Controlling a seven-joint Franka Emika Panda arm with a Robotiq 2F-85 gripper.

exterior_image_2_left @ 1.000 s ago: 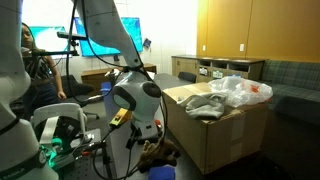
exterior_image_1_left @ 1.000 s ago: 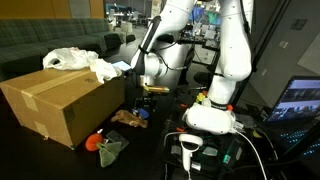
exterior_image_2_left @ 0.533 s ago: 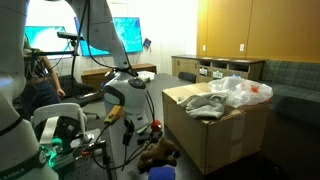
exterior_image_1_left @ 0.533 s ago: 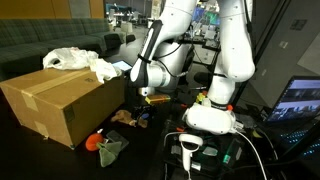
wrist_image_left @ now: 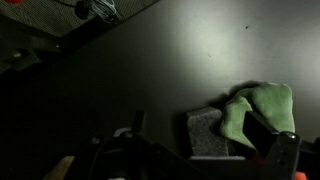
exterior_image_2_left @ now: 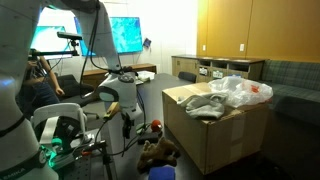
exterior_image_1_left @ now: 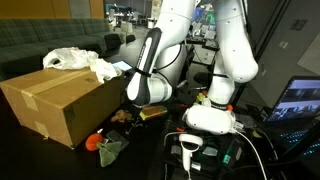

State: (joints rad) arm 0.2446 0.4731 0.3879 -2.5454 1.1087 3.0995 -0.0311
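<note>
My gripper (wrist_image_left: 200, 138) comes in from the bottom of the wrist view with its jaws wide apart and nothing held. Between the fingers a grey speckled block (wrist_image_left: 212, 132) lies on the dark surface. A green soft thing (wrist_image_left: 258, 108) lies against the block's right side, partly behind the right finger (wrist_image_left: 270, 135). In both exterior views the gripper (exterior_image_1_left: 141, 111) (exterior_image_2_left: 130, 110) hangs low beside the cardboard box (exterior_image_1_left: 60, 100), near a brown soft item (exterior_image_1_left: 128, 118).
White plastic bags (exterior_image_1_left: 75, 60) and cloth lie on top of the closed box (exterior_image_2_left: 215, 125). An orange thing (exterior_image_1_left: 95, 141) and a grey-green item (exterior_image_1_left: 110, 148) lie in front of it. A brown plush (exterior_image_2_left: 155, 152) and a red object (exterior_image_2_left: 153, 125) lie nearby. Cables and the robot base (exterior_image_1_left: 210, 118) crowd the side.
The arm has swung down and toward the green soft thing over the last second, bringing the wrist close to the dark surface. The jaws stayed wide apart.
</note>
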